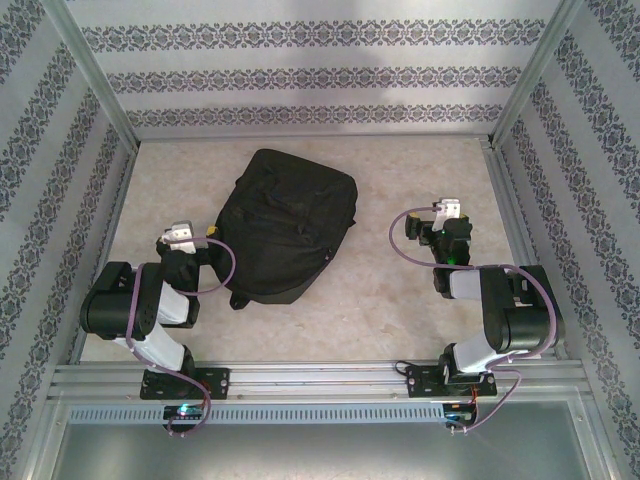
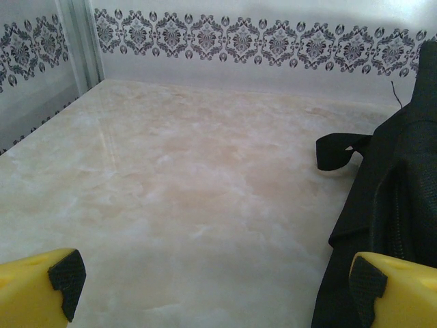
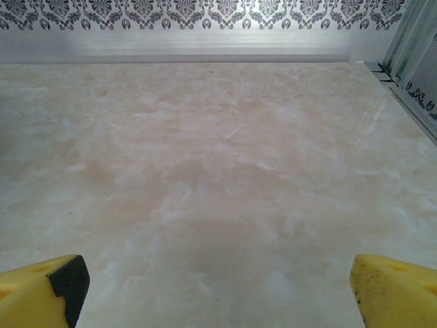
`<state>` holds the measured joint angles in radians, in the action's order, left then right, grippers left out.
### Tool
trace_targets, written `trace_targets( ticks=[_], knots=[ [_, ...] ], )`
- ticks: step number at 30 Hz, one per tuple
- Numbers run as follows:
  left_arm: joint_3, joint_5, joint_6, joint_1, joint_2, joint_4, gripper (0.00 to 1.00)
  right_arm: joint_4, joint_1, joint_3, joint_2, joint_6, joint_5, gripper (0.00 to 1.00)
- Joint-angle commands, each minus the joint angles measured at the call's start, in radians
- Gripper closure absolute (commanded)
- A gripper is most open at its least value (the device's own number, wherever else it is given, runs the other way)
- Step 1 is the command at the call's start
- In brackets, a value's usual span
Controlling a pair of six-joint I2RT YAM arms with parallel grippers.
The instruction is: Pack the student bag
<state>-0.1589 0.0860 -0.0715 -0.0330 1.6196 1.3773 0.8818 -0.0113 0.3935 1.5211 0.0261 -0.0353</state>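
Lying on the pale worktop (image 1: 400,300), a little left of the middle, is the student bag (image 1: 285,225). It is big, black and soft, so it sags flat instead of standing up. It sits between the two arms, and I think that is so both of them can reach it. From above I cannot tell if its zipper is open or shut.

Next come the arms. The left end effector (image 1: 190,238) hangs low, just beside the near left edge of the bag. I think it is there to get hold of the bag first. In the left wrist view its yellow fingers (image 2: 41,290) stand wide apart. Nothing is between them, and the black cloth shows right next to the finger on the right side of that view. I cannot tell if they touch.

The right end effector (image 1: 445,210) is well apart from the bag, over bare worktop. Its fingers are wide open too, and it holds nothing. It looks like it is waiting.

Smallest is a black strap (image 2: 338,147), attached to the bag.
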Motion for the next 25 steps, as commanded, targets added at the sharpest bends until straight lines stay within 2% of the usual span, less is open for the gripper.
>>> trace_targets(
  ticks=[1,14,25],
  knots=[
    [0.014,-0.012,0.002,0.005,0.008,0.049,0.0,0.006,-0.009,-0.008,-0.011,-0.005,0.008,0.02],
    [0.012,-0.012,0.002,0.004,0.01,0.049,0.0,0.006,-0.009,-0.008,-0.011,-0.004,0.008,0.02],
    [0.014,-0.095,0.032,0.004,0.008,0.049,0.0,0.006,-0.009,-0.007,-0.011,-0.003,0.008,0.02]
  ],
)
